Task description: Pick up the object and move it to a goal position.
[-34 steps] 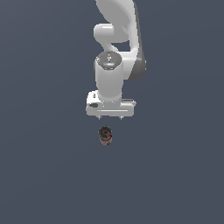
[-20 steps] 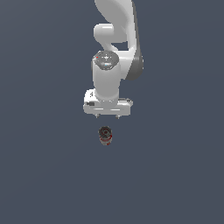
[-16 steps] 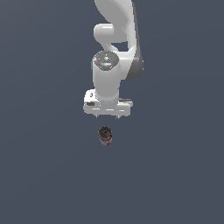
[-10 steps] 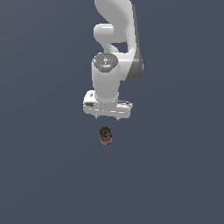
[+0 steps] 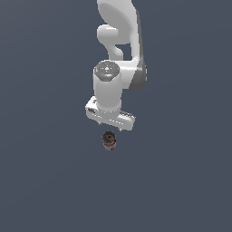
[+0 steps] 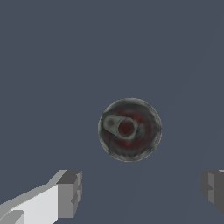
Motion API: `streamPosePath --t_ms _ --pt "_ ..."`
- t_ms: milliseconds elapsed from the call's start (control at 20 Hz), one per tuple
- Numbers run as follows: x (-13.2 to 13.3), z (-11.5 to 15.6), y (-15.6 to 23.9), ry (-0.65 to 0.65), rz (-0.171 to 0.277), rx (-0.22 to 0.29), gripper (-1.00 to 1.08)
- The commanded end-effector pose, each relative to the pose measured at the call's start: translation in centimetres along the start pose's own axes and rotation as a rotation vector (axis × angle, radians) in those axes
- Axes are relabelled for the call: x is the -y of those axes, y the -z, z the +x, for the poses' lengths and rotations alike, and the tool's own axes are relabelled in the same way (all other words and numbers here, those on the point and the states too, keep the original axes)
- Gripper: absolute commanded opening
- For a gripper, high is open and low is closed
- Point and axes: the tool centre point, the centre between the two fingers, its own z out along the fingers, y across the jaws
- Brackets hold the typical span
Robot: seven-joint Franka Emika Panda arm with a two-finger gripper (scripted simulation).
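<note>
Through the wrist view we are looking straight down past our own fingertips (image 6: 70, 194), two grey pads that are standing wide apart with bare floor between them. The gripper (image 6: 142, 192) is spread well open and is gripping nothing. One pad is showing its white finger body behind it; the other is only partly inside the picture.

Just beyond the fingers, the object (image 6: 130, 129) is sitting on the dark blue-grey floor (image 6: 52, 65). From above we are seeing its round dark top, ringed by a pale worn edge, with a red blotch near the middle and a lighter tab-like shape beside that. It is lying clear of both pads, touching neither, and it is not sitting between them in this view but off to one side of the line joining them.

In the exterior view we are seeing the gripper (image 5: 110, 128) hanging above the floor (image 5: 45, 181), its white crossbar tilted, with only short stubs of the fingers showing beneath it. The object (image 5: 109, 141) is standing upright just below those stubs, near them, a very small can with whitish-brown sides and red marks. The stubs are not touching it.

Farther back, the white arm (image 5: 118, 54) is rising from the wrist and curving out of the frame.
</note>
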Motion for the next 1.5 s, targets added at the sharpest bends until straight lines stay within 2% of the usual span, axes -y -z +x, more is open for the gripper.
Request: streamPosePath --t_ms 0,300,650,1150,1450 --pt "0.0 0.5 -0.4 -0.074 0.004 -0.005 1.00" --pt "0.1 1.6 -1.4 -0.230 0.013 -0.014 1.00" --pt "0.1 2.4 -2.1 -0.343 0.020 -0.021 1.00" --pt "0.1 2.6 -2.5 -0.375 0.021 -0.023 1.00" --pt "0.1 2.6 -4.9 -0.378 0.021 -0.024 1.00"
